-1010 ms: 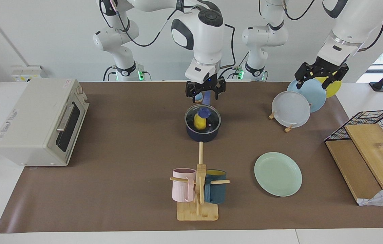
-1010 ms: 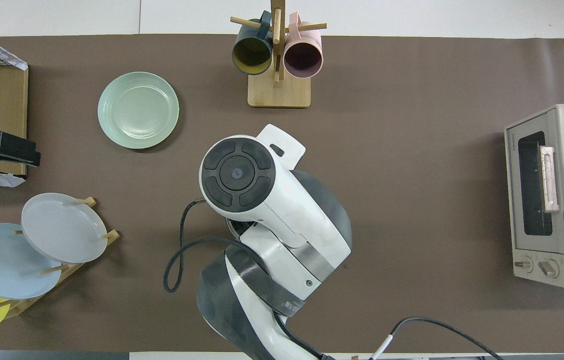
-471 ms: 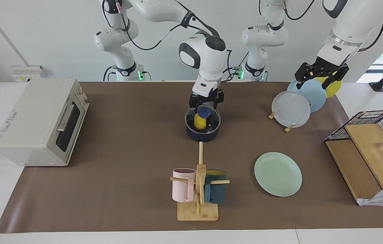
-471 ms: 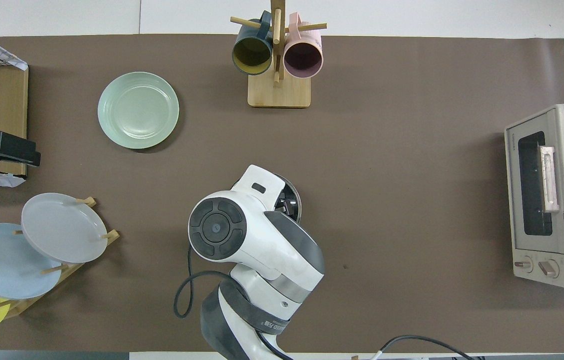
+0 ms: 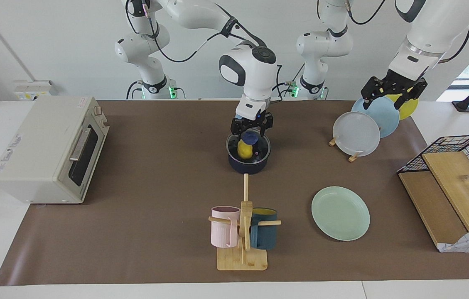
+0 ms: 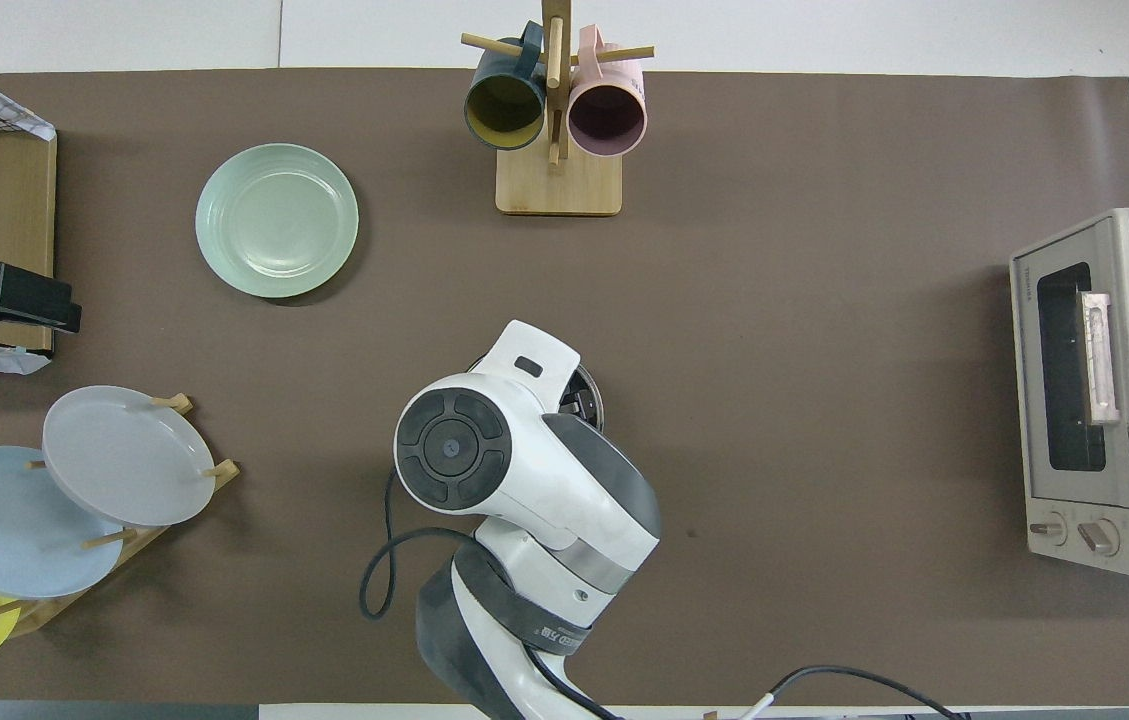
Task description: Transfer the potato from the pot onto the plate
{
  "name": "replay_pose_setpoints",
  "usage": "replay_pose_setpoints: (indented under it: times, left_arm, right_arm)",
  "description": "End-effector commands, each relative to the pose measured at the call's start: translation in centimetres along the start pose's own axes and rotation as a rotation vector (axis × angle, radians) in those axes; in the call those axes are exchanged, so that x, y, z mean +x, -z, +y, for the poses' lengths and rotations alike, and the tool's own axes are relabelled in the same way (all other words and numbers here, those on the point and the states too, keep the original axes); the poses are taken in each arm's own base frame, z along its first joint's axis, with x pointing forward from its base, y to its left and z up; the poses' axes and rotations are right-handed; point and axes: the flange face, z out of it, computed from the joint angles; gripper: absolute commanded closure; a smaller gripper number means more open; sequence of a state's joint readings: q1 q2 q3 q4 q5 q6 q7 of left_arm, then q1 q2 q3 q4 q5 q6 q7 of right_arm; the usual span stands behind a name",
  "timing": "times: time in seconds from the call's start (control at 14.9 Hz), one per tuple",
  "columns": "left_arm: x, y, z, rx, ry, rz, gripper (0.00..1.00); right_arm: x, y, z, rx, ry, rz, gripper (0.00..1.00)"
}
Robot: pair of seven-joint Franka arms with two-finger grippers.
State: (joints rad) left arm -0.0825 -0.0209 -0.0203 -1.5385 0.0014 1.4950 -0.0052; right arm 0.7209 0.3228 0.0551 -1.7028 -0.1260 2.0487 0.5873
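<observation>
Now R gripper (image 5: 251,129) over pot (image 5: 249,160); potato (image 5: 244,149) inside.

Yellow potato (image 5: 244,150) sits in the navy pot (image 5: 249,164); mint plate (image 5: 340,213) lies bare.

No readable text; small brand mark and red warning sticker on toaster oven (image 6: 1114,390), possibly lettering, illegible.
</observation>
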Motion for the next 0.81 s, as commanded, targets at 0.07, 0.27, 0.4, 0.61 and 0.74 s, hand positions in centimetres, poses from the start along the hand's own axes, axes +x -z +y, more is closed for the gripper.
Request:
replay_pose_setpoints:
  times: [0.07,0.27,0.4,0.61,0.74]
  left_arm:
    - [-0.32,0.03,-0.37,-0.011,-0.003,-0.005,0.0]
    - [-0.32,0.03,-0.37,-0.011,-0.003,-0.005,0.0]
    - [-0.32,0.03,-0.29,-0.01,-0.004,-0.005,0.0]
    - [-0.32,0.03,-0.29,-0.01,-0.004,-0.005,0.0]
    - [-0.34,0.02,-0.29,-0.01,-0.003,-0.006,0.0]
  right_arm:
    - [0.38,0.12,0.8,0.018,-0.023,0.047,0.01]
    - [0.55,0.12,1.04,0.021,-0.033,0.049,0.05]
    - [0.59,0.07,1.11,0.022,-0.034,0.05,0.14]
    - [0.34,-0.06,0.78,0.023,-0.031,0.05,0.16]
    - [0.39,0.06,0.73,0.029,-0.038,0.059,0.16]
